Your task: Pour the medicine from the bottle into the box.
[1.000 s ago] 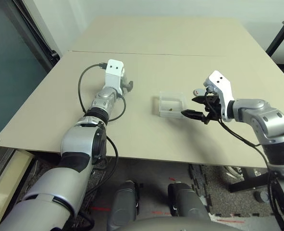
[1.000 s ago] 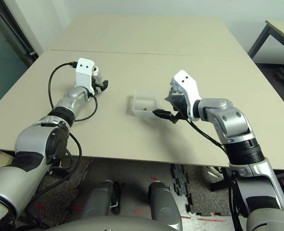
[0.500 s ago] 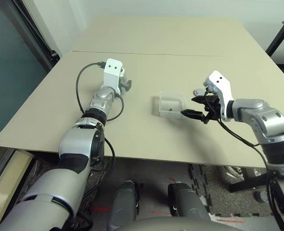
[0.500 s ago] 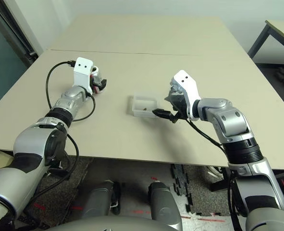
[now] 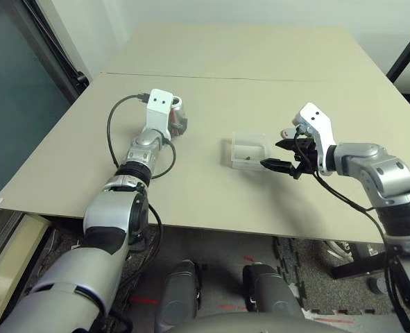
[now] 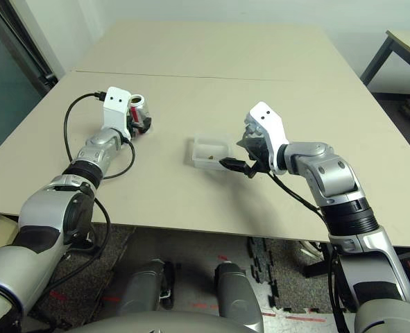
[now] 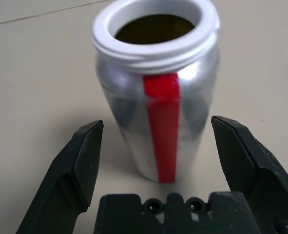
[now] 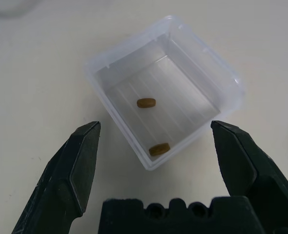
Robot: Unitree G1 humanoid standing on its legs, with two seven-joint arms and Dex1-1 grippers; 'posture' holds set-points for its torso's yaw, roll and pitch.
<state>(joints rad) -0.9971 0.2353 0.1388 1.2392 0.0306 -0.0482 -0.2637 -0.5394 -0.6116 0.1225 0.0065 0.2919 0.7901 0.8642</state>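
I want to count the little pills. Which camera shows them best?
The right wrist view: two brown pills lie plainly in the clear box. In the eye views the box holds one tiny dark speck, too small to count.

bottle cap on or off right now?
Off. The bottle stands upright on the table between the open left end effector's fingers, its white threaded mouth uncovered and dark inside.

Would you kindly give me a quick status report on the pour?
Both grippers open: left gripper around upright uncapped silver bottle, not touching. Right gripper at clear plastic box; two brown pills inside. Nothing in the way.
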